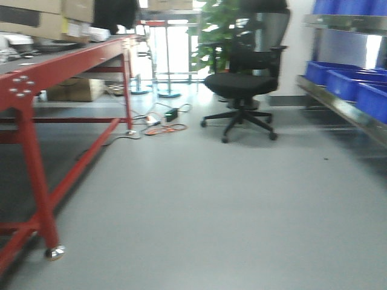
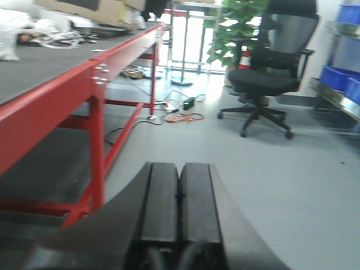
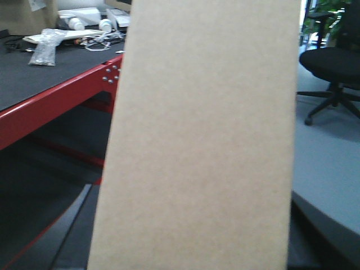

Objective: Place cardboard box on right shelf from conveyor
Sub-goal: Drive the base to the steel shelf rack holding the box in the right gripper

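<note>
The cardboard box [image 3: 202, 135] stands upright in the right gripper [image 3: 194, 219] and fills the middle of the right wrist view. The gripper's dark body shows at both sides of the box's lower end, clamped on it, though the fingertips are hidden. The box is lifted off the conveyor [image 3: 34, 84], whose red front edge runs behind the box's left side. The left gripper [image 2: 180, 191] has its black pads [image 2: 160, 202] pressed together with nothing between them. The shelf [image 1: 338, 104] at the right carries blue bins [image 1: 338, 81]. An office chair [image 1: 245, 84] stands between the conveyor and the shelf.
</note>
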Controlling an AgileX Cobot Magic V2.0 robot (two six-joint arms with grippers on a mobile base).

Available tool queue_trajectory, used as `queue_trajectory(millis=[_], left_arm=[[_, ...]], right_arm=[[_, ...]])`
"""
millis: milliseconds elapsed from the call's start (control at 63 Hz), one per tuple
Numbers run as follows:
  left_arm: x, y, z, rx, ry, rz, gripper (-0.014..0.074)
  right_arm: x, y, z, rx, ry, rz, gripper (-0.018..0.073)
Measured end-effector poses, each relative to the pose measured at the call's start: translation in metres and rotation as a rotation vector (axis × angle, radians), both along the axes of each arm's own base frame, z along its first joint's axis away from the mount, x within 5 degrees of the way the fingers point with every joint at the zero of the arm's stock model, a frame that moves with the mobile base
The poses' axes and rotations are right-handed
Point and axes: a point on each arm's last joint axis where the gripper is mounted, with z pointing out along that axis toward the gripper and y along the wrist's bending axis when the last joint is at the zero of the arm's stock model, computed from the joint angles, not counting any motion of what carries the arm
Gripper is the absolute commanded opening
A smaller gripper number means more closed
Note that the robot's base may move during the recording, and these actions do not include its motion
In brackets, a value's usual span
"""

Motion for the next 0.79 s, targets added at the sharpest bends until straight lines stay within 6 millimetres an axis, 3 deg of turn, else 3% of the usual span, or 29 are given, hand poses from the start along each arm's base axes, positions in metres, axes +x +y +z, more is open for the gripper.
queue_trajectory(millis=[793], left_arm=[[0.0, 0.0, 0.0, 0.0, 0.0, 0.0, -0.0119]], right_arm=[[-0.001, -0.0005, 0.0003, 0.002, -0.003, 0.0, 0.0235]])
